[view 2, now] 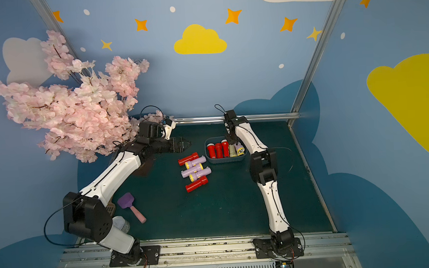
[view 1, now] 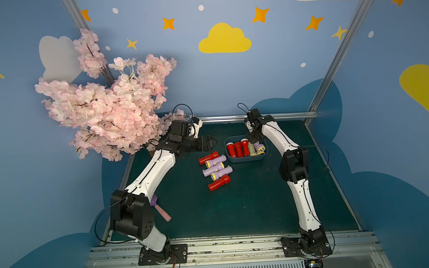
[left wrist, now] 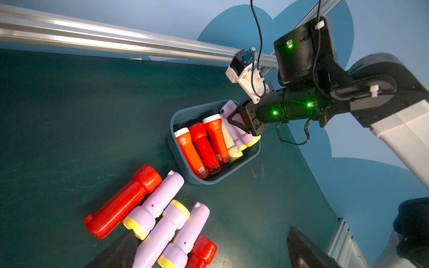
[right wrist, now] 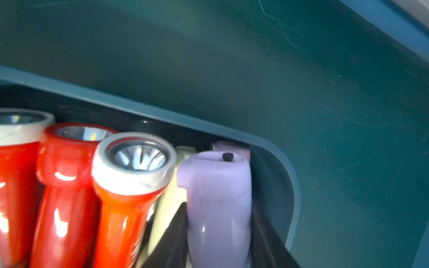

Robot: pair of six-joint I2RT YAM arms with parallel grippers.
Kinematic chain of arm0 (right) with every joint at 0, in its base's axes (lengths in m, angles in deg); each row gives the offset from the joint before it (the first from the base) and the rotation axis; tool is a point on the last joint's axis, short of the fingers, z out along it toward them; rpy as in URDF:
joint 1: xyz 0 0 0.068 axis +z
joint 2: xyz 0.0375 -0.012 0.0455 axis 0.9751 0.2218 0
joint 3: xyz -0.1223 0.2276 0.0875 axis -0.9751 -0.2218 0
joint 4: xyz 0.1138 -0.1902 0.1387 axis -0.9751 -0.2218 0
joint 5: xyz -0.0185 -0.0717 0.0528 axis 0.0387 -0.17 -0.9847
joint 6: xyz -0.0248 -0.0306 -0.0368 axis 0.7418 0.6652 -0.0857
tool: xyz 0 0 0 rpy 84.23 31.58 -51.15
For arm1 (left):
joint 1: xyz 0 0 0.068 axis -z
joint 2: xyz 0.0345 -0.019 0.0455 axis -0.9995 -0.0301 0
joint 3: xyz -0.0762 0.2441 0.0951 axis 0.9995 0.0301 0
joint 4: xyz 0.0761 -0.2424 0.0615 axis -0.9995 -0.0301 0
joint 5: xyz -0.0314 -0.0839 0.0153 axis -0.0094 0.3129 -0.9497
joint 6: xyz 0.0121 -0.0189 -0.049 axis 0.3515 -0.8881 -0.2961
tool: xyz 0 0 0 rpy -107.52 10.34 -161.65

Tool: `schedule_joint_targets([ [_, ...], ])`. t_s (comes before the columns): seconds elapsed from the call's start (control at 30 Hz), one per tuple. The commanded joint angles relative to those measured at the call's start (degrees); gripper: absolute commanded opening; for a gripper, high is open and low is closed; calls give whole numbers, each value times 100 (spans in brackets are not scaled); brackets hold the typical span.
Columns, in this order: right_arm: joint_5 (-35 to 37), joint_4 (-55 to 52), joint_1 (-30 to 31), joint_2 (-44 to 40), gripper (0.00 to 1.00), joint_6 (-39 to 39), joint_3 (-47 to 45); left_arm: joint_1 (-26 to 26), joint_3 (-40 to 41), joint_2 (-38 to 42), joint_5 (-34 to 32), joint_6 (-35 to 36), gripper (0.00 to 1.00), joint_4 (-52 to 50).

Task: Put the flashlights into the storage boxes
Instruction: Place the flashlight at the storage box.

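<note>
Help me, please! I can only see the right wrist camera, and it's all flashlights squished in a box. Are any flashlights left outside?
Observer: Yes. Five loose flashlights lie in a pile on the green mat beside the box: two red and three lilac.
Operator: What's the other arm doing?
Observer: The left gripper hangs open above the mat, close to that pile, holding nothing.
Operator: Is there anything else out there?
Observer: A purple scoop with a pink handle lies on the mat near the left arm's elbow.
</note>
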Motion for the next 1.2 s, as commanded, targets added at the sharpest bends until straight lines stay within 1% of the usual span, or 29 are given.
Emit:
schedule_joint_targets([
  [0.0, 133, 117, -152, 162, 23, -46, 180, 38, -211, -109, 43, 65, 99, -49],
  [0.17, 290, 145, -250, 204, 28, -55, 174, 102, -368, -202, -14, 64, 99, -121],
  [0.23, 314, 137, -266, 213, 32, -87, 168, 128, -394, -215, -30, 65, 99, -155],
  [0.37, 281, 127, -268, 189, 41, -115, 156, 174, -424, -206, -52, 64, 99, -195],
  [0.43, 257, 135, -275, 150, 44, -116, 146, 192, -417, -187, -83, 60, 99, -206],
  [0.6, 474, 171, -272, 61, 47, -126, 142, 250, -356, -93, -141, 50, 99, -222],
  [0.77, 612, 162, -273, -79, 48, -152, 115, 295, -244, 58, -198, 47, 99, -210],
  [0.93, 626, 526, -217, -542, 48, -42, -348, 332, -155, 221, -272, 42, 99, -232],
  [1.17, 520, 545, 49, -1093, 48, 101, -614, 388, 94, 501, -376, 26, 99, -230],
])
